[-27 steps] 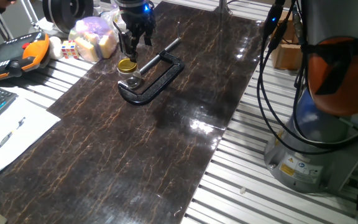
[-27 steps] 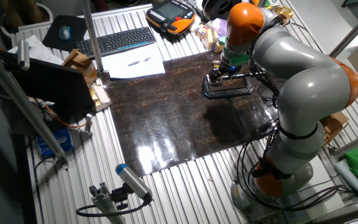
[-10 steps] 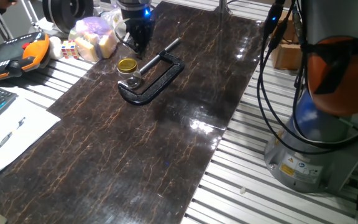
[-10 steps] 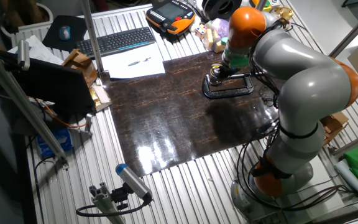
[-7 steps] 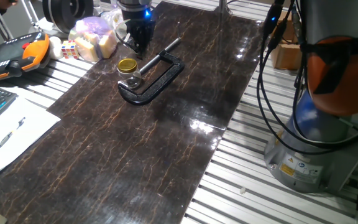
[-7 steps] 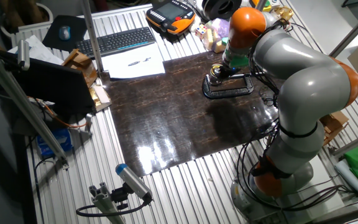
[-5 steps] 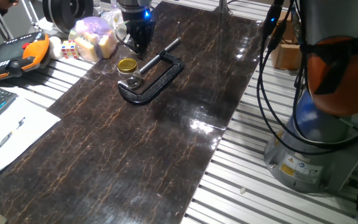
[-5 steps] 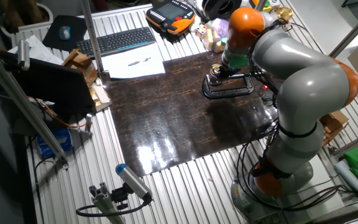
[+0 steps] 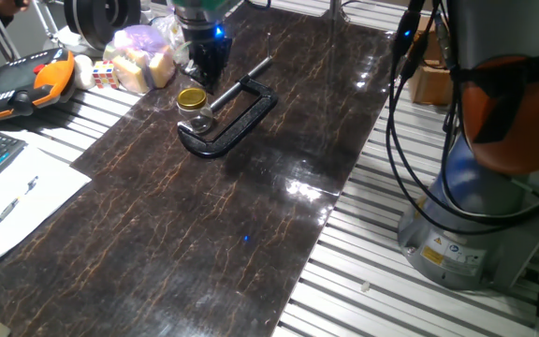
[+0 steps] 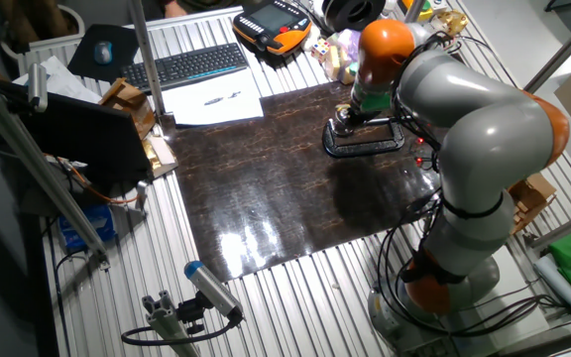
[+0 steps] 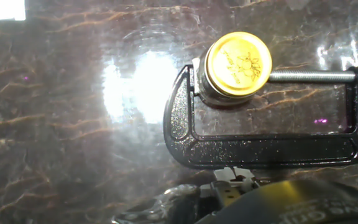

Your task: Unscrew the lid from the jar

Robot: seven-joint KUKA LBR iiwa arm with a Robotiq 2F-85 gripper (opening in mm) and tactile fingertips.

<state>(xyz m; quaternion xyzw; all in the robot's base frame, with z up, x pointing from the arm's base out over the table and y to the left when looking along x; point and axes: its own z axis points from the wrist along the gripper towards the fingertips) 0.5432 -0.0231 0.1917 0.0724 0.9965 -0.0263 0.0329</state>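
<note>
meanwhile the gripper (image 9: 206, 73) had lifted off and drifted behind the jar (image 9: 195, 115), whose lid (image 11: 238, 63) sat on still, pinned in the black c-clamp (image 11: 266, 146); its jaws held nothing, their spread unclear, so unscrewing remained undone

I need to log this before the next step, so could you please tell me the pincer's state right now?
Pincer: raised behind the lid and holding nothing; whether it is open or closed cannot be told.
</note>
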